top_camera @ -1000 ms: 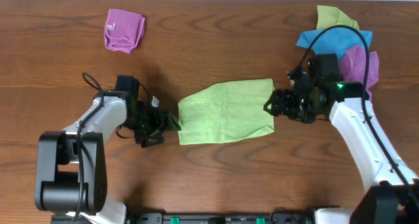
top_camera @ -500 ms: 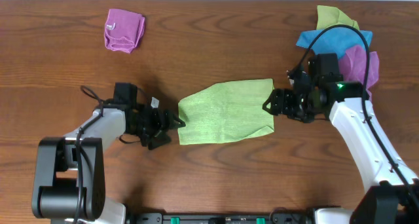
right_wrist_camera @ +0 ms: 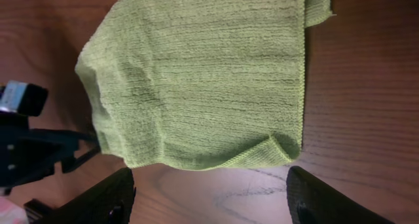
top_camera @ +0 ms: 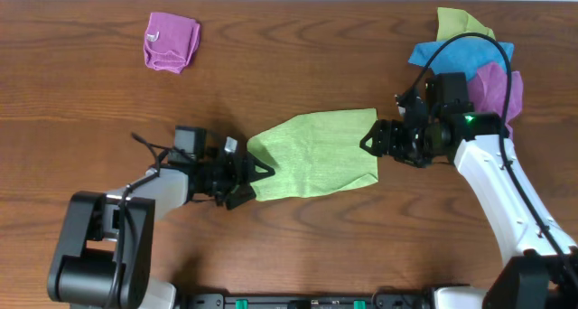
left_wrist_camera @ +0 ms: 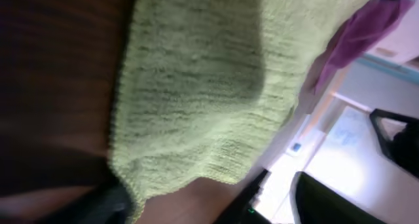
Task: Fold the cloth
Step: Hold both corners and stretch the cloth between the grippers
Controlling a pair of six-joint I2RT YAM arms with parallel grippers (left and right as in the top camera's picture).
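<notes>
Left end effector (top_camera: 256, 174), its grip unclear in the blur, may shove the green cloth (top_camera: 312, 154) into wrinkles; right end effector (top_camera: 370, 144) is spread apart.

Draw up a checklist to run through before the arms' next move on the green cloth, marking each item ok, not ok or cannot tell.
1. Green cloth lying flat: not ok, a corner on the right gripper side is curled.
2. Right gripper open: ok.
3. Left gripper at the cloth's edge: ok.
4. Cloth edge inside left gripper's grasp: cannot tell, wrist view blurred.
5. Purple cloth and cloth pile clear of it: ok.
</notes>
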